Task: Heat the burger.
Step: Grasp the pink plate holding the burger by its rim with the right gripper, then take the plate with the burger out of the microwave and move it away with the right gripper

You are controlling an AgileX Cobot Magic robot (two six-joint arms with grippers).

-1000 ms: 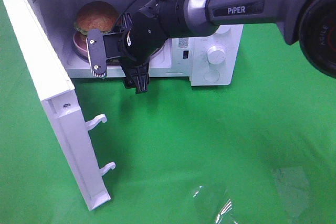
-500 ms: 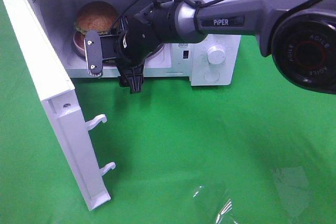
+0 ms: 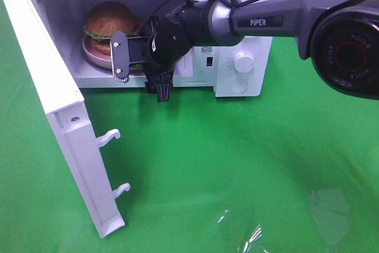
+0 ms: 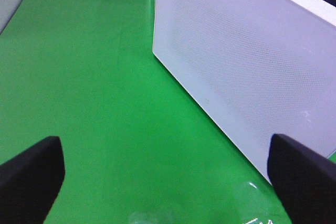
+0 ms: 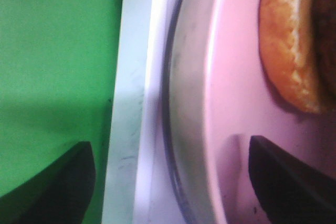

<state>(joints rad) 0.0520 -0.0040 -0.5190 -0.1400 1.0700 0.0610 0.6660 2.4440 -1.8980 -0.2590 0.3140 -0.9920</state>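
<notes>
Right now the right gripper (image 3: pixel 137 65) sits at the mouth of the microwave (image 3: pixel 243 28), jaws spread wide, nothing between them. One finger (image 3: pixel 119 56) hangs in front of the pink plate (image 3: pixel 95 51), the other finger (image 3: pixel 161 84) points down over the microwave's front sill. In the right wrist view the right gripper (image 5: pixel 168 177) straddles the sill and the plate edge: one fingertip over the green cloth, the other over the pink plate (image 5: pixel 231 87), and whether it touches the plate can't be told. That view also shows the glass turntable (image 5: pixel 184 93) rim just outside the plate and a slice of the burger (image 5: pixel 286 45) bun.

The burger (image 3: pixel 109 21) rests on the pink plate inside the microwave cavity, toward the back left, upright, golden bun on top with green lettuce showing under it. The plate lies on the cavity floor.

The microwave door (image 3: pixel 56 111) is swung fully out toward the camera on the left side, two white latch hooks (image 3: pixel 109 137) sticking out of its inner edge. A white knob (image 3: pixel 243 62) sits on the control panel to the right of the cavity. The right arm (image 3: pixel 278 19), dark, marked PIPER, comes in from the upper right.

The left gripper (image 4: pixel 168 174) is wide, both dark fingertips at the frame's lower corners, empty, over the green-covered desk (image 4: pixel 94 87). The outer face of the microwave door (image 4: pixel 247 66) shows ahead of it, apart from the fingers.

The desk (image 3: pixel 249 170) is covered in green cloth; a clear plastic wrinkle (image 3: pixel 240 229) lies near the front edge.
</notes>
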